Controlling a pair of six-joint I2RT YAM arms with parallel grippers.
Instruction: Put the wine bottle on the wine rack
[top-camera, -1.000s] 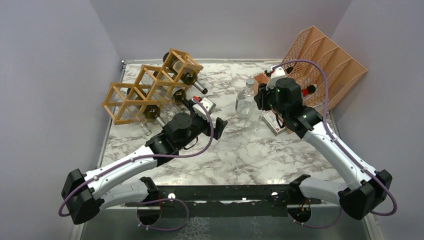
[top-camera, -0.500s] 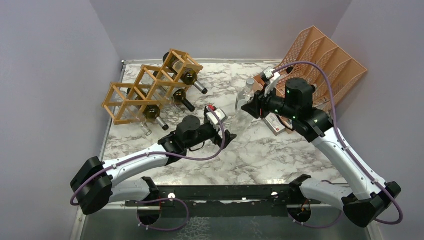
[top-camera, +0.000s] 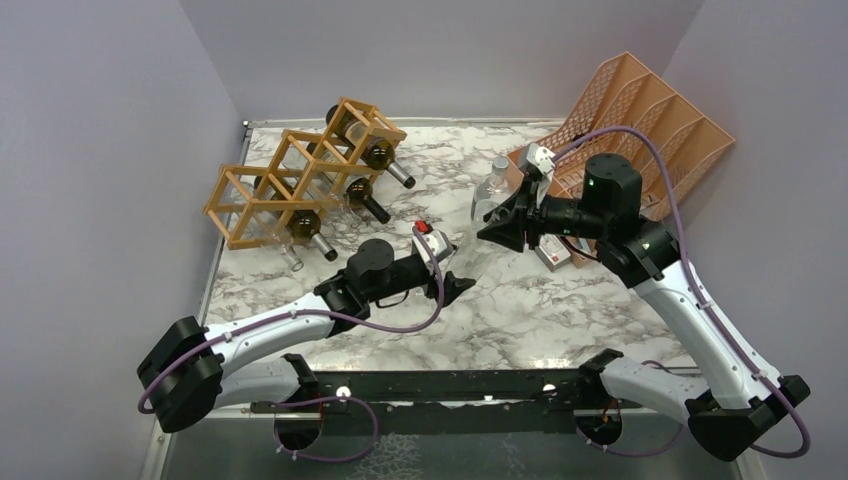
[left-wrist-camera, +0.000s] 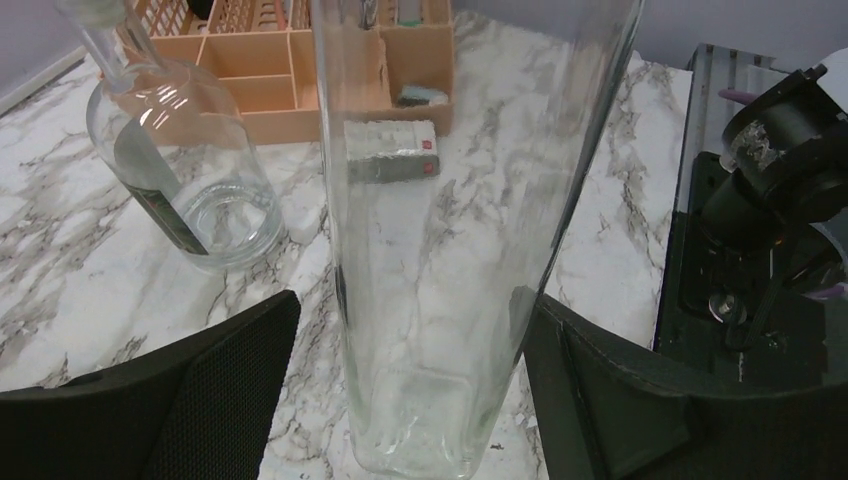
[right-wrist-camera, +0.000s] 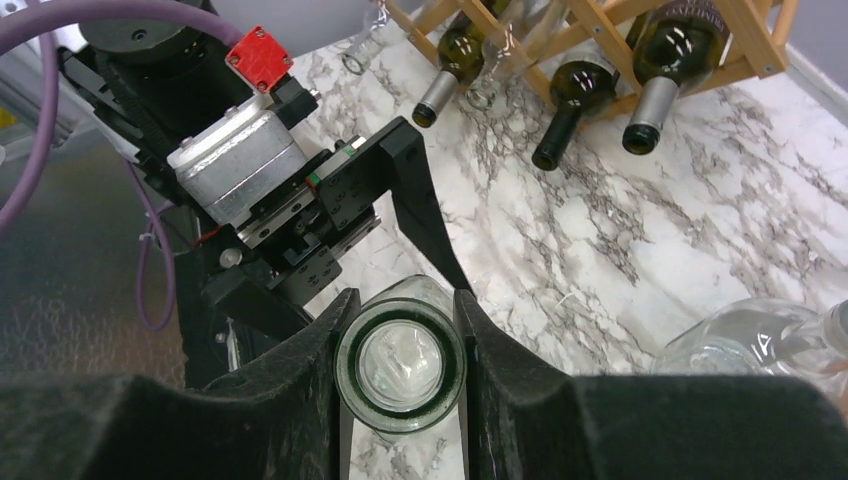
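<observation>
— Where is the clear glass wine bottle (left-wrist-camera: 450, 200) held?
— Right of the tan wooden lattice wine rack (top-camera: 300, 175); neck pinched by the right hand (right-wrist-camera: 403, 310); base flanked by the spread left hand (left-wrist-camera: 408, 300).

The white-and-grey marbled bench (top-camera: 520, 310) carries a light tan wooden lattice wine rack (top-camera: 262, 195) at ten o'clock, with dark bottles lying in its cells. A salmon-orange perforated plastic file organiser (top-camera: 660, 110) sits at two o'clock. A round clear glass bottle (top-camera: 492, 195) stands upright at one o'clock, near the middle. A small white box (left-wrist-camera: 390, 163) lies flat at three o'clock.
</observation>
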